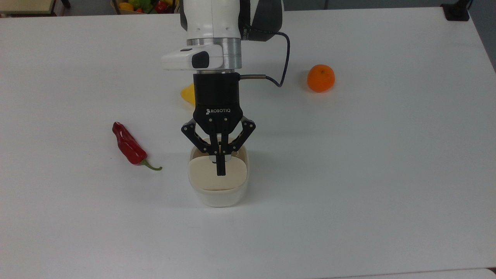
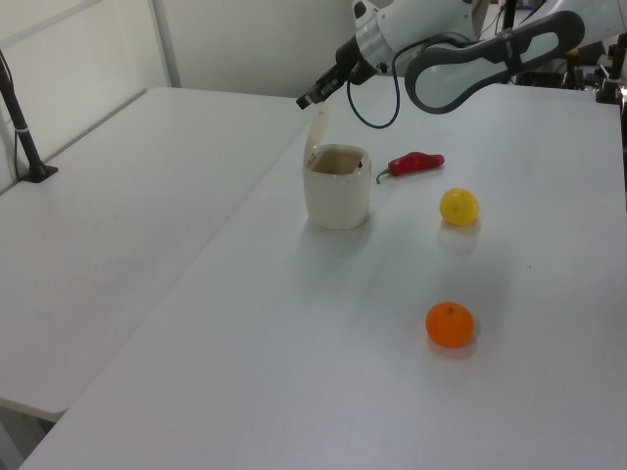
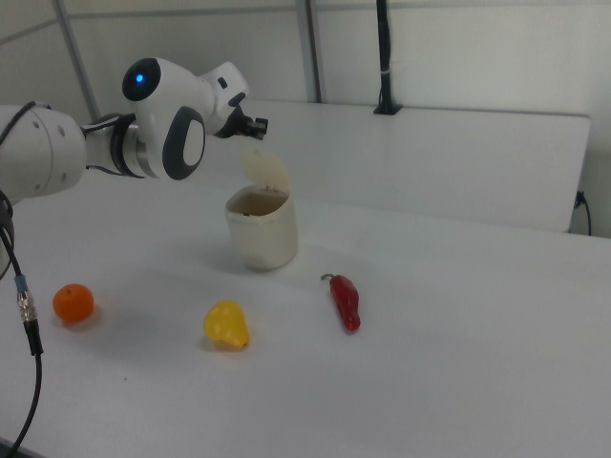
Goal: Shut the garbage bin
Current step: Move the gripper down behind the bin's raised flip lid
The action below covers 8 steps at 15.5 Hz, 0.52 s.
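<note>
The cream-white garbage bin [image 1: 219, 195] stands mid-table with its hinged lid [image 2: 317, 134] raised nearly upright over the open mouth. In the top view the lid [image 1: 205, 179] covers the near part of the opening. My gripper [image 1: 221, 170] is shut with nothing held, and its fingers hang over the lid's upper edge. From the left view the gripper [image 2: 305, 100] sits just above the lid's top, on the side away from the bin's mouth. The right view has the gripper [image 3: 258, 122] a little above the lid [image 3: 266, 173] of the bin [image 3: 261, 237].
A red chili pepper [image 1: 128, 144] lies toward the top view's left of the bin. A yellow fruit [image 1: 188, 94] sits behind my arm, partly hidden. An orange [image 1: 321, 78] rests farther off at the top view's right. A second white table [image 2: 118, 215] adjoins at the left view's left.
</note>
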{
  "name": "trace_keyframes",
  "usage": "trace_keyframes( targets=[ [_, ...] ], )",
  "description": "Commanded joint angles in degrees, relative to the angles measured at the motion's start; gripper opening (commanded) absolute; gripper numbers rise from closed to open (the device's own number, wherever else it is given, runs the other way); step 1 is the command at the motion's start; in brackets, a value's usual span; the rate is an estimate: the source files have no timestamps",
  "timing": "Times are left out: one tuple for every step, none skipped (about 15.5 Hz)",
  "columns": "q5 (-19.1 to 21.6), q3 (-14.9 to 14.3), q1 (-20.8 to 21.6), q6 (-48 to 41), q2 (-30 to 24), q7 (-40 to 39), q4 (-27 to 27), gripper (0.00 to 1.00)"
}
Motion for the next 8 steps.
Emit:
trace_keyframes(
  targets=[
    [0.96, -0.32, 0.76, -1.48, -0.39, 0.29, 0.55, 0.0],
    [0.96, -0.32, 0.76, -4.27, -0.57, 0.29, 0.72, 0.0],
    [0.96, -0.32, 0.76, -8.39, -0.91, 0.29, 0.9, 0.0],
    [0.87, -0.32, 0.76, -12.26, -1.61, 0.29, 0.9, 0.0],
    [0.87, -0.41, 0.67, -15.08, -2.23, 0.29, 0.9, 0.0],
    [0.87, -0.41, 0.67, -17.38, -2.5, 0.29, 0.99, 0.0],
    [0.87, -0.41, 0.59, -19.14, -2.85, 0.29, 0.9, 0.0],
    [0.78, -0.41, 0.67, -21.33, -3.29, 0.29, 0.9, 0.0]
  ],
)
